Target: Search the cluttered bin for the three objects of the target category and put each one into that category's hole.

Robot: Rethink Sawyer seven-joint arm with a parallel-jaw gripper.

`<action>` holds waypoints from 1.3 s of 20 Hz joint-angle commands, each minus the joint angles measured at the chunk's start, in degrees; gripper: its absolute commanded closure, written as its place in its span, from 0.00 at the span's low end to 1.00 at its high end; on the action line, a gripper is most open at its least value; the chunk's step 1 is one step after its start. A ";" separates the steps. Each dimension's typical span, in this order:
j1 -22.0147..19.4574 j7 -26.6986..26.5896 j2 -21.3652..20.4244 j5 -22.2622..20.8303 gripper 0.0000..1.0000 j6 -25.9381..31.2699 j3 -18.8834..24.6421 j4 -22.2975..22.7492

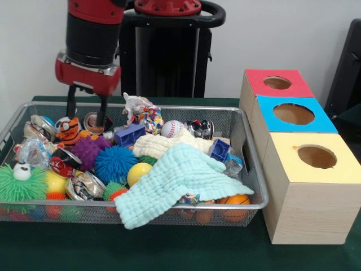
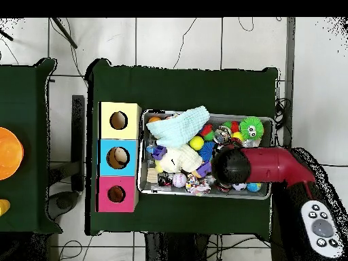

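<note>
White wall (image 1: 293, 34), tiled floor (image 2: 170, 41) (cables strewn), green table (image 2: 183, 81).

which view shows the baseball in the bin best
The front view. The baseball sits in plain sight at the back of the wire bin, its red stitching visible, beside the cream cloth. In the overhead view it is only a small pale ball near the bin's edge, with no stitching legible.

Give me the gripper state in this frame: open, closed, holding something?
Gripper: open, jaws spread and holding nothing, lowered over the far end of the wire bin beside the tiger toy.
</note>
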 commanded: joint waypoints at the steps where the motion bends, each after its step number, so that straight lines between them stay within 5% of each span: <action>1: 1.10 0.97 -0.72 -0.11 0.00 -0.71 -0.07 2.04; 13: -5.08 -3.43 0.66 -0.66 0.00 -5.53 2.74 5.56; 19: -4.12 -1.65 1.51 -1.35 0.00 -5.10 1.70 4.61; 26: 1.42 6.36 5.65 -3.93 0.00 -8.35 -4.34 2.06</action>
